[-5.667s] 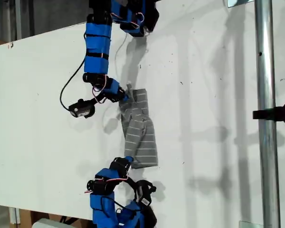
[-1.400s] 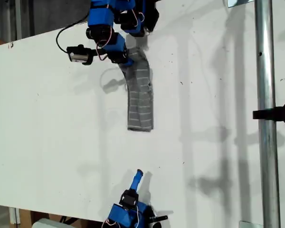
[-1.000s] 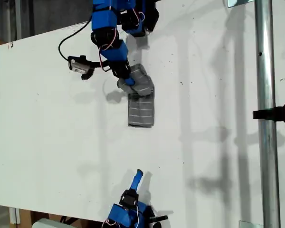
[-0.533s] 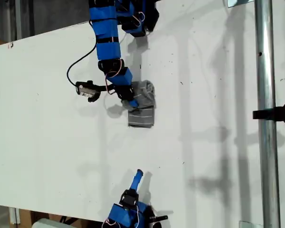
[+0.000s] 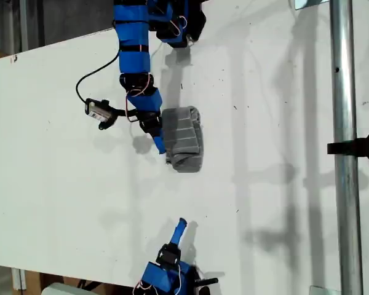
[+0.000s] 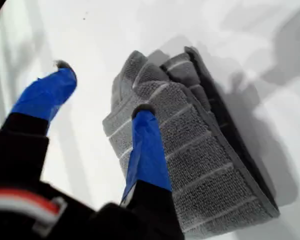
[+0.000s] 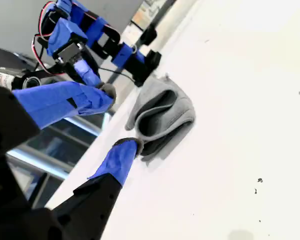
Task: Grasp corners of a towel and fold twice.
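Change since earlier frames: the towel (image 5: 184, 139) has gone from a long strip stretched along the table to a short, thick bundle; the upper part has been carried over onto the lower part. My first gripper (image 5: 158, 142) has come down from the table's far end to the bundle's side.

Towel location: near the middle of the white table (image 5: 270, 123), slightly toward the exterior view's top, well apart from the arm at that view's bottom.

Towel material: grey terry-like fabric with thin parallel white stripes (image 6: 190, 150); looped, soft pile.

Towel shape: several stacked layers, rounded at the fold, loose and puffed, not flat; open folds show as a hollow in the second wrist view (image 7: 160, 117).

First gripper state: my first gripper (image 6: 102, 107) has its jaws spread; one blue finger (image 6: 147, 145) lies on the towel's top layer, the other finger (image 6: 45, 95) stands clear over the bare table. Nothing is clamped.

Second gripper state: my second gripper (image 7: 112, 120) has its jaws apart and holds nothing; it sits at the exterior view's bottom (image 5: 178, 230), pointing toward the towel.

Gripper surfaces: blue-wrapped fingers with dark tips, black bodies.

Table surface: smooth, matt white, with small dark specks.

Side fixture: a metal pole (image 5: 344, 147) runs along the exterior view's right.
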